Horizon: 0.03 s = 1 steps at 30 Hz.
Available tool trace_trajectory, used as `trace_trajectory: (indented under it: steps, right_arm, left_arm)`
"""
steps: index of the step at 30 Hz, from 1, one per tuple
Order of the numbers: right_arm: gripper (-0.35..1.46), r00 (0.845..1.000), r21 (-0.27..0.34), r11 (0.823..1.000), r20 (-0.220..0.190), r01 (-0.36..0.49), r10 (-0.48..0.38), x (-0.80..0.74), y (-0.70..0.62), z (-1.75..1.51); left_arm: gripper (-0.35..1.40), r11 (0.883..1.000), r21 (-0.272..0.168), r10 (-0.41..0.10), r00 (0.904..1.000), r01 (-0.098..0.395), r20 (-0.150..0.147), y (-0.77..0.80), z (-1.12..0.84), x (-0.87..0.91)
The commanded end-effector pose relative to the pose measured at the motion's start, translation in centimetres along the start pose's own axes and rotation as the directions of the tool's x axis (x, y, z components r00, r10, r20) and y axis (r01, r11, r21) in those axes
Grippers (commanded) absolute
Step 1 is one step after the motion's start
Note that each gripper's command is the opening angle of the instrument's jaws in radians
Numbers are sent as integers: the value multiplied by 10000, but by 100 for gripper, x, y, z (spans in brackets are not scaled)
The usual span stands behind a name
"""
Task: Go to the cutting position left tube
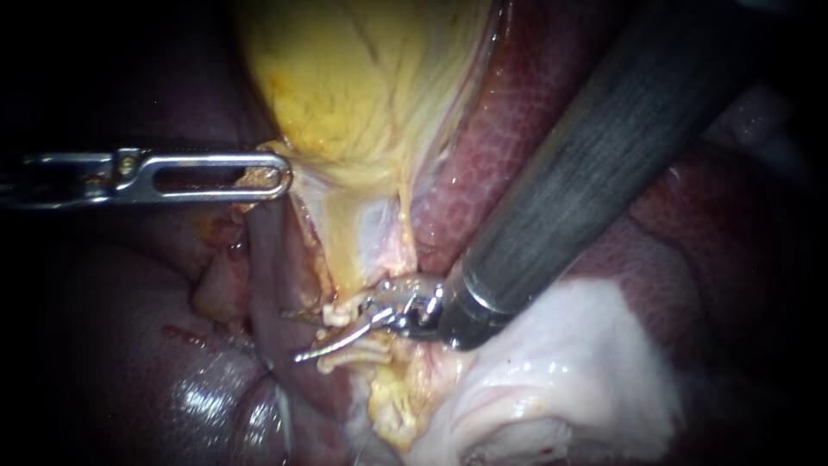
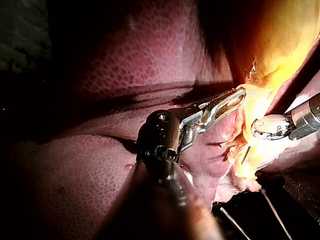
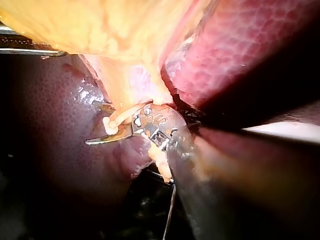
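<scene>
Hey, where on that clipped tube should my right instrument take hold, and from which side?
Likely the short stretch of tube between the white clips, with the right instrument coming from the right, jaws across it: the tube hangs stretched below the gallbladder, running top to bottom.

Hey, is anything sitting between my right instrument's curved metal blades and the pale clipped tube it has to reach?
Nothing visible does. The right instrument has its open jaws at the pale tube, one blade lying against it beside the white clips. The yellow gallbladder, held by the left instrument, sits clear above.
</scene>
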Motion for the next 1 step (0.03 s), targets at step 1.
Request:
trace_trajectory:
  steps: [1]
  right_arm:
    - [128,10000,-1,10000,0,1,-1,0,0,0]
  left_arm:
    - [-35,10000,2,1,10000,-1,-1,0,-1,0]
